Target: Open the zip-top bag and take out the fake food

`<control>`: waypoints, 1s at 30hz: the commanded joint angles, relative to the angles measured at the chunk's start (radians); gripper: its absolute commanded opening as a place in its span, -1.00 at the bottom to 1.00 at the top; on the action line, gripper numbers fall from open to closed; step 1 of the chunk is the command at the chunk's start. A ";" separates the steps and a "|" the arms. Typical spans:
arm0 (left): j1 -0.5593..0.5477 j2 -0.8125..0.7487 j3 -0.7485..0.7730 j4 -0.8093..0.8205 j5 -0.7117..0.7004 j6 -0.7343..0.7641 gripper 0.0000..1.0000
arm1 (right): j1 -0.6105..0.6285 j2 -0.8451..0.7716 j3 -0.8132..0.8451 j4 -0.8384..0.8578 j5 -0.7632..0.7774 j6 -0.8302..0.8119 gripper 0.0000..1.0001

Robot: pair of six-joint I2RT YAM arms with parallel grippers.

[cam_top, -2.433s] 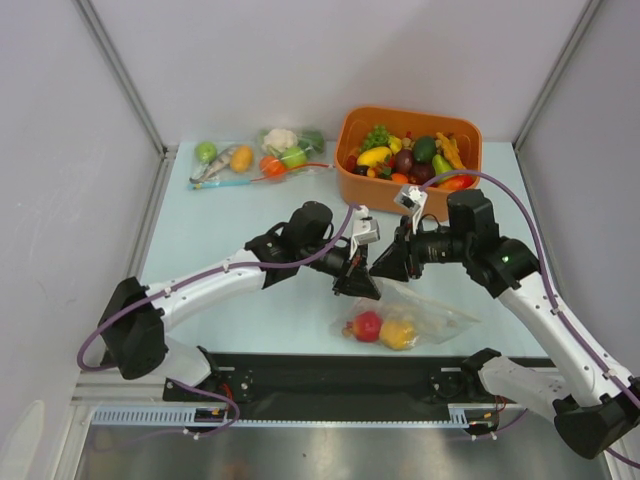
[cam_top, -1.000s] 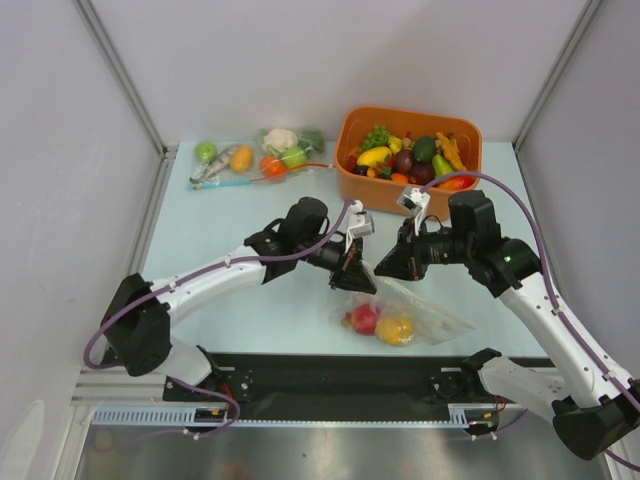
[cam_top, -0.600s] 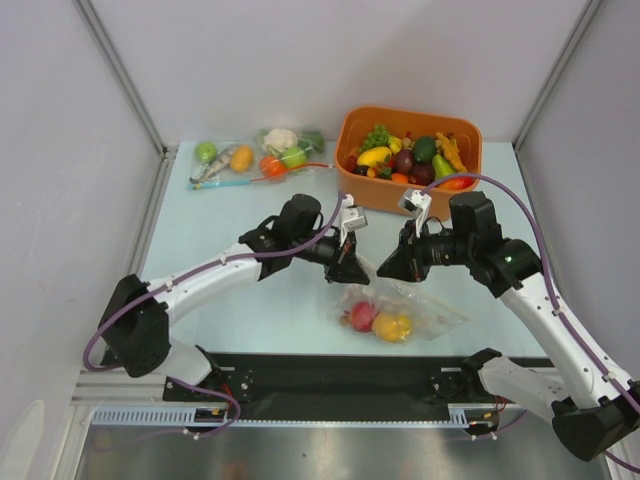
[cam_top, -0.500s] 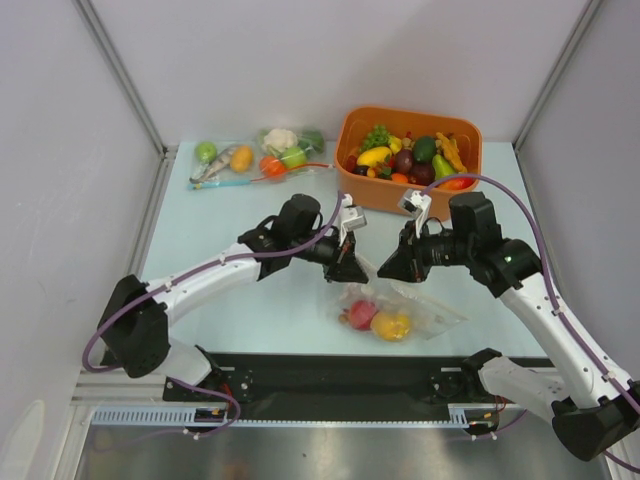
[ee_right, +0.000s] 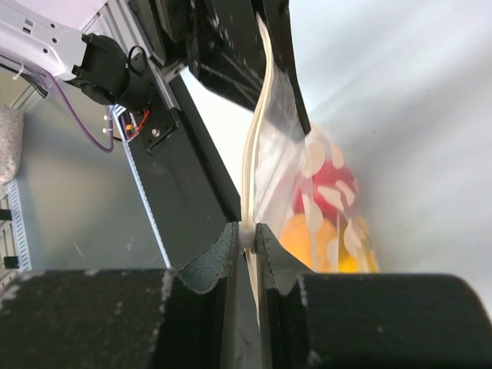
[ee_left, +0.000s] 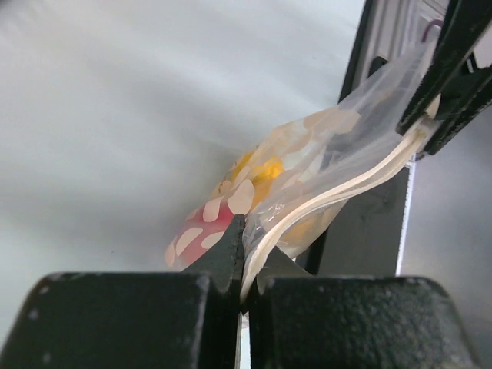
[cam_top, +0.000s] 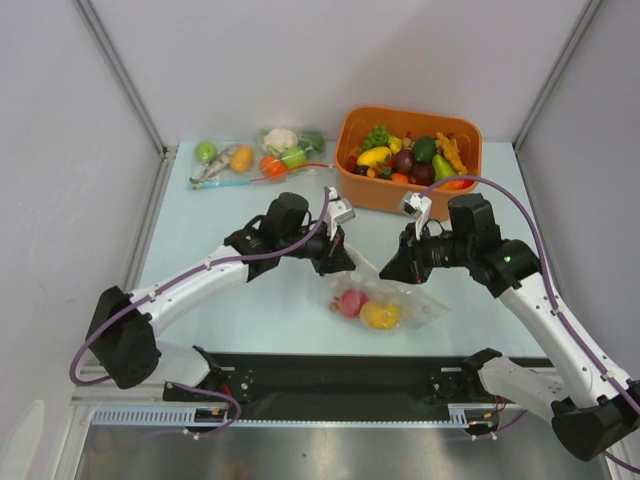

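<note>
The clear zip-top bag (cam_top: 385, 300) hangs between both grippers above the table's front. Inside it sit a round red fruit (cam_top: 351, 303) and a yellow-orange fruit (cam_top: 378, 315). My left gripper (cam_top: 342, 262) is shut on the left end of the pale zip strip (ee_left: 338, 192). My right gripper (cam_top: 392, 273) is shut on the strip near its middle. In the left wrist view the red fruit (ee_left: 204, 234) and a yellow fruit (ee_left: 261, 171) show through the plastic. In the right wrist view the red fruit (ee_right: 327, 192) sits above the yellow ones (ee_right: 323, 238).
An orange bin (cam_top: 410, 160) full of fake produce stands at the back right. Other clear bags (cam_top: 255, 158) with a green ball, fish, cauliflower and more lie at the back left. A black rail (cam_top: 350, 375) runs along the table's front edge.
My left gripper has moved left and back, holding the strip. The bag and fruits have shifted left with it. The right gripper has stayed almost in place.
</note>
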 commanded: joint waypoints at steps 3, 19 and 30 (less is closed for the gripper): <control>0.072 -0.058 -0.023 -0.048 -0.204 0.042 -0.99 | -0.004 -0.031 0.000 -0.033 -0.033 -0.007 -1.00; 0.147 -0.096 -0.045 -0.104 -0.324 0.066 -0.99 | -0.006 -0.046 -0.017 -0.040 -0.032 -0.009 -1.00; 0.209 -0.128 -0.060 -0.109 -0.368 0.066 -1.00 | -0.012 -0.055 -0.025 -0.054 -0.027 -0.013 -1.00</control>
